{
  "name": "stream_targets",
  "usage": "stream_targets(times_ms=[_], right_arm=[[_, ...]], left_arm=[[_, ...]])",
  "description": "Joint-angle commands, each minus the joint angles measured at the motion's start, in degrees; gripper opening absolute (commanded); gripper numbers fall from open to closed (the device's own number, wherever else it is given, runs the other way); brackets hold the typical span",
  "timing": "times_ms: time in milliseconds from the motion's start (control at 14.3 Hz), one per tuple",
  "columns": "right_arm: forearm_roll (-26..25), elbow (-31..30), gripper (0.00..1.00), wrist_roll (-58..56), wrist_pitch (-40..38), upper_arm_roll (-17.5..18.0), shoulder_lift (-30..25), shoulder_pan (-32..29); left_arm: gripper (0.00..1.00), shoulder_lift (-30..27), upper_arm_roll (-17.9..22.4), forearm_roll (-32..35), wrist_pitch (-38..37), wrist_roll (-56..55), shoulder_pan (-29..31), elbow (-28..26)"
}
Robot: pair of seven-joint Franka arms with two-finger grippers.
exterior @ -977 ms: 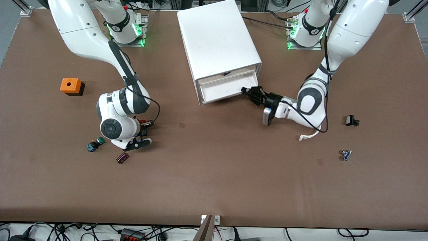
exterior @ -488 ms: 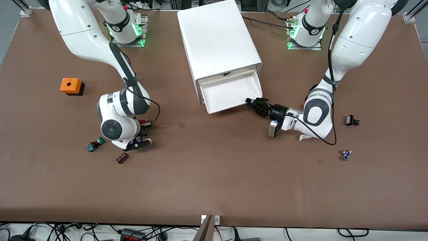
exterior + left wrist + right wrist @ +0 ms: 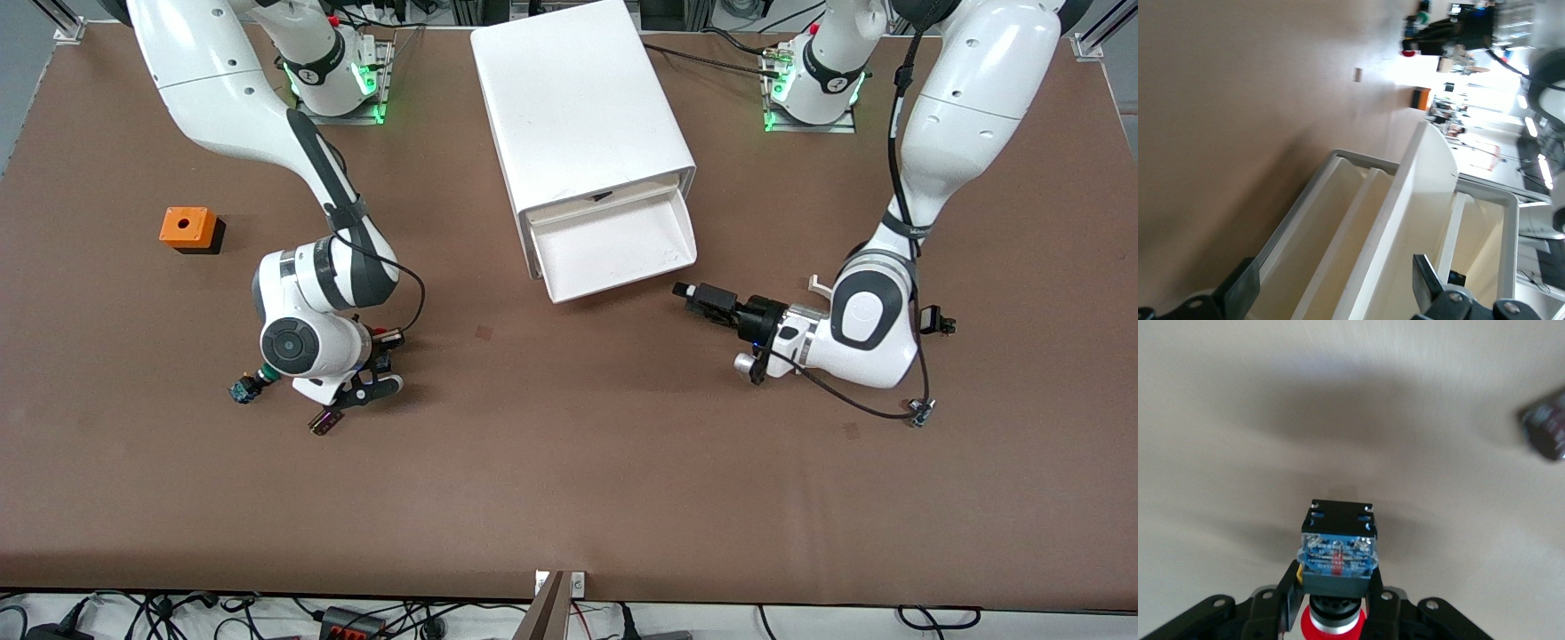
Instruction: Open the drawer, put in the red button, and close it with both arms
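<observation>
The white drawer (image 3: 613,244) stands pulled out of the white cabinet (image 3: 582,107), just under the top drawer with the black mark; its tray looks empty. My left gripper (image 3: 683,290) is open and empty, a short way off the drawer's corner toward the left arm's end. In the left wrist view the drawer (image 3: 1405,220) lies ahead of the spread fingers of the left gripper (image 3: 1335,275). My right gripper (image 3: 373,356) is shut on the red button (image 3: 383,333), low over the table. The right wrist view shows the button (image 3: 1337,553) clamped in the right gripper (image 3: 1335,587).
A green-capped button (image 3: 252,382) and a small purple part (image 3: 325,420) lie beside the right gripper. An orange box (image 3: 188,228) sits toward the right arm's end. A small black part (image 3: 933,320) and a small blue part (image 3: 920,411) lie near the left arm.
The left gripper pulled the drawer out, let go of it and drew back toward the left arm's end. The right gripper shifted slightly with the red button.
</observation>
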Motion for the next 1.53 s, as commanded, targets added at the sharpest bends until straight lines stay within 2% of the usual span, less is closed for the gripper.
stream_targets(times_ms=[0,209,349,488,628,907,1186,1465], right_arm=[[0.65,4.98,0.00,-0.63,-4.76,-0.11,-1.98,0.38],[0.56,16.55,0.00,-1.07,-14.51,0.15,-2.08,1.61],[0.65,22.99,0.00,-0.63,-17.87,0.15,-1.99,3.45],[0.74,24.85,0.00,-0.45,-19.64,0.15,-2.08,6.35],[0.74,25.91,0.00,1.12,-20.52,0.07,-2.16,10.38],[0.65,26.36,0.00,5.68,-20.70,-0.28,-3.83,18.03],[0.65,29.78,0.00,14.12,-16.75,0.15,-2.43,21.38],[0.91,29.78,0.00,22.04,-9.10,0.41,-0.94,24.19]], left_arm=[[1.00,-1.45,0.26,13.24,-0.71,-16.39,0.36,5.94],[1.00,-1.45,0.17,30.74,-0.36,-32.32,0.09,11.75],[1.00,-1.45,0.17,40.58,-0.36,-36.13,0.35,14.40],[1.00,-1.45,0.17,50.34,-0.36,-36.23,1.14,15.29],[1.00,-1.10,1.22,56.95,1.03,-36.40,1.67,15.29],[1.00,1.00,1.58,59.44,8.16,-34.57,6.15,14.68],[1.00,2.76,1.67,61.82,8.52,-32.63,7.56,14.76],[1.00,3.03,1.67,61.99,8.52,-32.63,7.92,14.76]])
